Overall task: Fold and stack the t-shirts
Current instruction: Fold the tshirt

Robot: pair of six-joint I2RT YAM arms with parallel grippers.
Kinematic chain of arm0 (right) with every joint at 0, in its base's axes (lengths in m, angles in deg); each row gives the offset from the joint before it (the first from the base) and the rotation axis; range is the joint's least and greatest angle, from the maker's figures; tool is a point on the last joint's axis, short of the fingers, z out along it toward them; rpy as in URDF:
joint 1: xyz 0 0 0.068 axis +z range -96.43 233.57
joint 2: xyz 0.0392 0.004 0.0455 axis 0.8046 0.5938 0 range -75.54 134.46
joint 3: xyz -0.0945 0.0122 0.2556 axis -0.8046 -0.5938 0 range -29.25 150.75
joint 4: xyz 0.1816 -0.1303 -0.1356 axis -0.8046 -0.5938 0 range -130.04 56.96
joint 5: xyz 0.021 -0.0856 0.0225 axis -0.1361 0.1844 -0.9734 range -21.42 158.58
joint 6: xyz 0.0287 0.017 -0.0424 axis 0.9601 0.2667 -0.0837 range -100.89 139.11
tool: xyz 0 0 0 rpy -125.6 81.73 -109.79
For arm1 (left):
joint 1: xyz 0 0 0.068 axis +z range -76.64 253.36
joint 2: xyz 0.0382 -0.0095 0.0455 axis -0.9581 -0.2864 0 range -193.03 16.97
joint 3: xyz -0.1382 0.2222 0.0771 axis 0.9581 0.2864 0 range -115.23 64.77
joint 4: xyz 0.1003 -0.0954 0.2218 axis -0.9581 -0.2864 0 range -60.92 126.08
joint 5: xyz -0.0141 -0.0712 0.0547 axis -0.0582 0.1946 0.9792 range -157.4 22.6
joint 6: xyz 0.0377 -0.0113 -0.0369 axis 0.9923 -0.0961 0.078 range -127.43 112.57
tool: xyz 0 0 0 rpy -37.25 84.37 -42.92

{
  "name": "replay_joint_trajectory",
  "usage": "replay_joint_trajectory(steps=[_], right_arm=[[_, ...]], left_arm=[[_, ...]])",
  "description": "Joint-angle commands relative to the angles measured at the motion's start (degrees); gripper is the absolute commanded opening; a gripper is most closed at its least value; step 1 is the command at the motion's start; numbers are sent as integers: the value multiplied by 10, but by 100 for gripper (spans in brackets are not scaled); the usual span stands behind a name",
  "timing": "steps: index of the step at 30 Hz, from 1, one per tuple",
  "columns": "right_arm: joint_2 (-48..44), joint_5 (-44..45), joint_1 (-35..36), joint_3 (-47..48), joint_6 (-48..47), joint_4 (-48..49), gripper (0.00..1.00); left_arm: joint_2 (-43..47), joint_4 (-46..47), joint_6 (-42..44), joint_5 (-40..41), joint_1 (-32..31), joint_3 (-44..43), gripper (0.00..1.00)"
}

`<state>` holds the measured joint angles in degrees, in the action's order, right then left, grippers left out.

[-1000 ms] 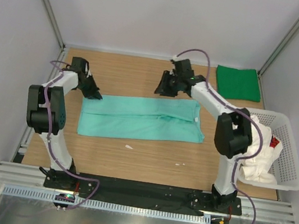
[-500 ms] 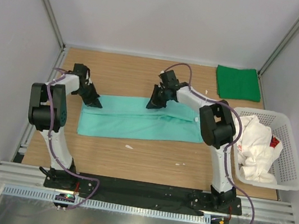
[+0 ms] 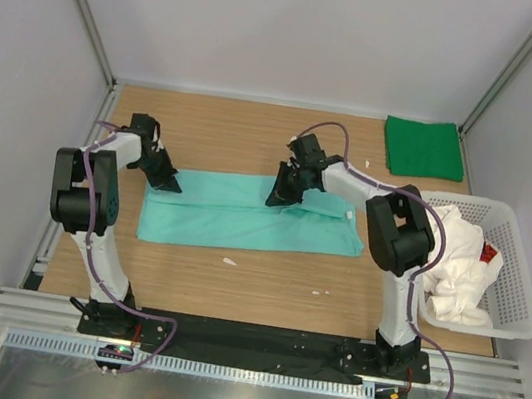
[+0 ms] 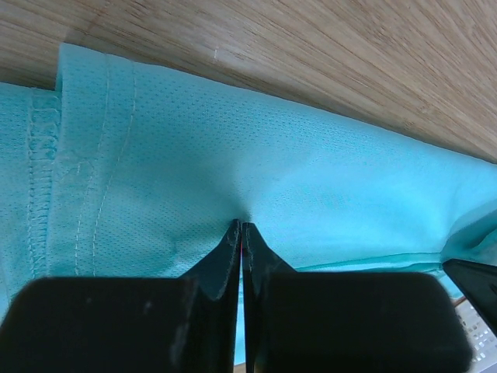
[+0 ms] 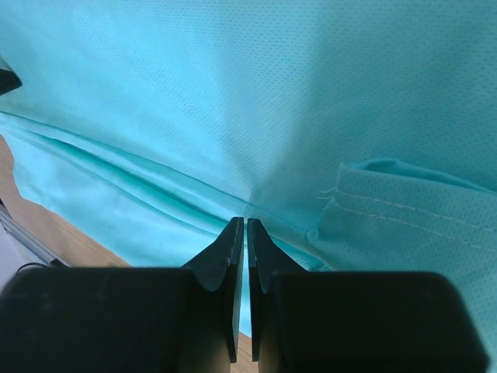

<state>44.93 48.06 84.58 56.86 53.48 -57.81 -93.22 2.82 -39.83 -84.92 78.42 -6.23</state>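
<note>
The mint-teal t-shirt [image 3: 242, 221] lies folded into a long band across the middle of the table. My left gripper [image 3: 169, 184] is at its far left corner, shut, with a pinch of the teal fabric [image 4: 194, 155] puckered at its tips [image 4: 241, 225]. My right gripper [image 3: 276, 199] is at the middle of the shirt's lengthwise fold, jaws pressed together on the teal fabric [image 5: 233, 93], which creases toward the tips [image 5: 245, 221]. The dark green t-shirt [image 3: 423, 148] lies folded at the far right corner. The white t-shirt [image 3: 457, 270] is crumpled in the basket.
The white lattice basket [image 3: 523, 301] stands at the right edge of the table, with something red [image 3: 487, 255] inside. Two small white scraps [image 3: 229, 262] lie on the wood in front of the teal shirt. Grey walls close in the table.
My right gripper has come from above the shirt's far edge down and toward the near side onto the middle of its lengthwise fold. My left gripper has shifted slightly at the far left corner.
</note>
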Motion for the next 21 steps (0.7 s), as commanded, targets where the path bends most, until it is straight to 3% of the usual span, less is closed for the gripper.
replay_joint_trajectory(steps=[1, 14, 17, 18, 21], right_arm=[[-46, 1, 4, -7, -15, 4, 11], [-58, -12, -4, -43, -22, 15, 13], [-94, 9, -9, -15, -33, -13, 23], [-100, 20, -10, -6, -38, -22, 34], [-98, 64, -26, 32, -66, -48, 47]], left_arm=[[-13, -15, 11, 28, 4, 3, 2], [17, -30, 20, 18, 1, 5, 1], [66, -35, 26, 24, -25, -1, 6], [75, -35, 25, 24, -32, -3, 7], [101, -25, 13, 14, -69, -10, 12]])
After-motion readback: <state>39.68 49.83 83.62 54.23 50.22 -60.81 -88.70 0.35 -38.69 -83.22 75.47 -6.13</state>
